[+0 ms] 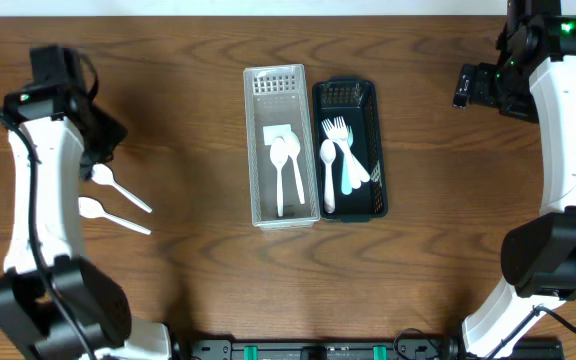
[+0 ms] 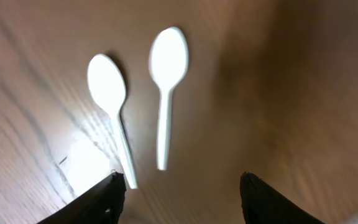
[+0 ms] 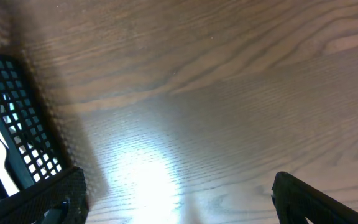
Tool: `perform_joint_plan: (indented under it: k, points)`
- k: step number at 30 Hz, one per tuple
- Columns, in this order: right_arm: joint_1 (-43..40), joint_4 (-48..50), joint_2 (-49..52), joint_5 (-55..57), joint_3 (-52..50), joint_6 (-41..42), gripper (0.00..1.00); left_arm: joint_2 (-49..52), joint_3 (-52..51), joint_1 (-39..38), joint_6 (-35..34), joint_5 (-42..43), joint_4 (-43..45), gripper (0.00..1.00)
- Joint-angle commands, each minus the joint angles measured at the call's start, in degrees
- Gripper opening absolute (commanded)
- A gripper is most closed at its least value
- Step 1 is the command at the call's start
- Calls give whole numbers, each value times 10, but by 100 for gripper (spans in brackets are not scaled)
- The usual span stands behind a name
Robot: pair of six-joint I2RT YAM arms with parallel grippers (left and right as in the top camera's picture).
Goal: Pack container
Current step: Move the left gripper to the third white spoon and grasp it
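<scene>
**Item 1.** Rectangular white slotted plastic tray (image 1: pixel 251 150), centre of brown wooden table (image 1: pixel 188 60). Holds 2 white plastic spoons (image 1: pixel 285 165), laid lengthwise, bowls toward the far end.

**Item 2.** Rectangular black mesh plastic basket (image 1: pixel 379 150), hard against or just beside the tray's right wall. Holds white plastic forks (image 1: pixel 337 130), 1 white spoon and 1 pale blue-green piece. Exact count too small to tell.

**Item 3.** Pair of loose white plastic spoons (image 2: pixel 168 56), flat on the table at the left, well apart from both containers. Lie side by side, not touching.

**Item 4.** Left gripper (image 2: pixel 182 199). Hovers above the handle ends of the loose pair. Fingers part open, nothing between them.

**Item 5.** Right gripper (image 3: pixel 179 205). Sits over bare wood to the right of the black basket. Fingers wide apart, nothing held.

**Progress.** Judged well advanced, with most cutlery already sorted into the 2 containers. Left to do: the 2 loose spoons, neither yet gripped. Likely destination is the white tray, alongside the spoons already there. Next up, probably, a descent and pinch on 1 handle.
</scene>
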Motion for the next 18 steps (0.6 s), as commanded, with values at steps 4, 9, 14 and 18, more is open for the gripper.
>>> perform_joint_plan:
  k: [4, 9, 14, 18]
  points:
    - [-7, -1, 4, -2, -3, -16, 99, 66, -73, 27, -31, 11, 49, 62]
    - [-7, -1, 4, -2, -3, -22, 99, 115, -87, 27, -31, 11, 75, 62]
    - [-7, -4, 4, -2, -3, -25, 99, 151, -87, 34, -26, 27, 101, 62]
    - [-7, -5, 4, -2, -3, -26, 99, 173, -87, 42, 1, 54, 125, 62]
